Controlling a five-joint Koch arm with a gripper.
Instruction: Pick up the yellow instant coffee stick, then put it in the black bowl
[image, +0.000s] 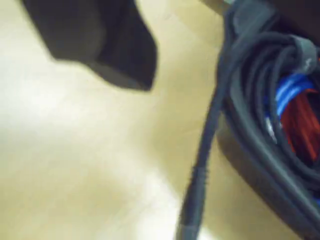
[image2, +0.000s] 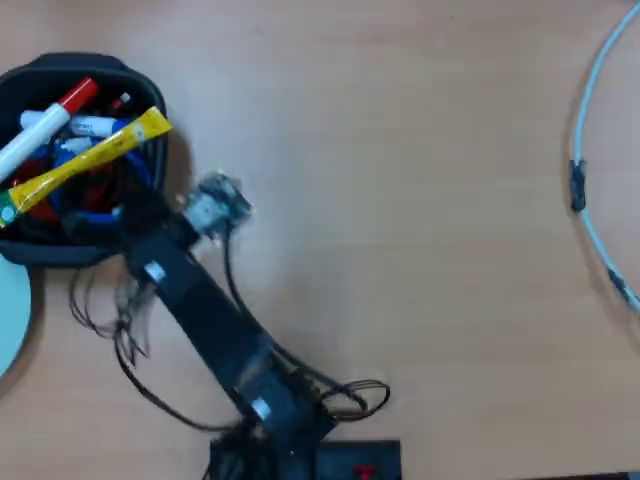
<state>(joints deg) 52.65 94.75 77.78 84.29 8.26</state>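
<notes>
Long, flat yellow coffee stick (image2: 88, 162) is lying diagonally across the black rounded-square plastic bowl (image2: 140, 78), up-left of the gripper (image2: 150, 215); jaw state cannot be told.

You had a table (image2: 420, 200) of pale wood-grain finish, smooth with a soft sheen. The black bowl (image2: 130, 75) looked like thick plastic, slightly glossy. The yellow instant coffee stick (image2: 90, 160) looked like shiny foil-like film. The arm (image2: 205, 315) wore matt black plastic, with rubbery black cables (image: 200, 160).
</notes>
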